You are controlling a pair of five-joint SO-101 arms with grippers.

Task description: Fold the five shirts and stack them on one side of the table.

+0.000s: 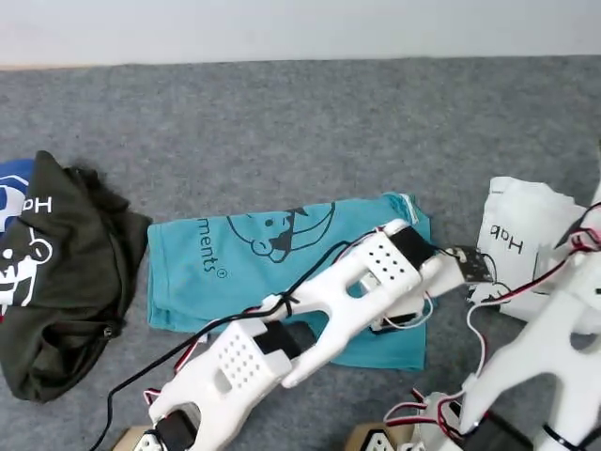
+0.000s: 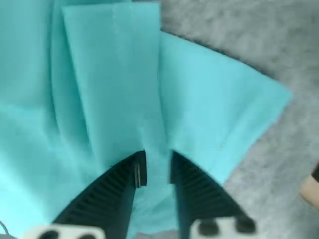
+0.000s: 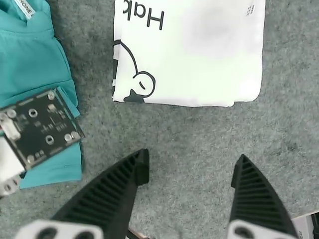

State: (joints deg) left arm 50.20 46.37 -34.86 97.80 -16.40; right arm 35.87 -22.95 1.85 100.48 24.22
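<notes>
Left gripper (image 2: 154, 167) is closing on a ridge of the teal shirt (image 2: 109, 74), not yet clamped tight, mid-table towards the front edge; right gripper (image 3: 192, 172) gapes empty beside the folded white shirt (image 3: 199, 50) by the right edge. Step: folding teal; next, drag the fabric across flat

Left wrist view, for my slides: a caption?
Left gripper closing on a fold of the teal fabric shirt on grey carpet.
</notes>
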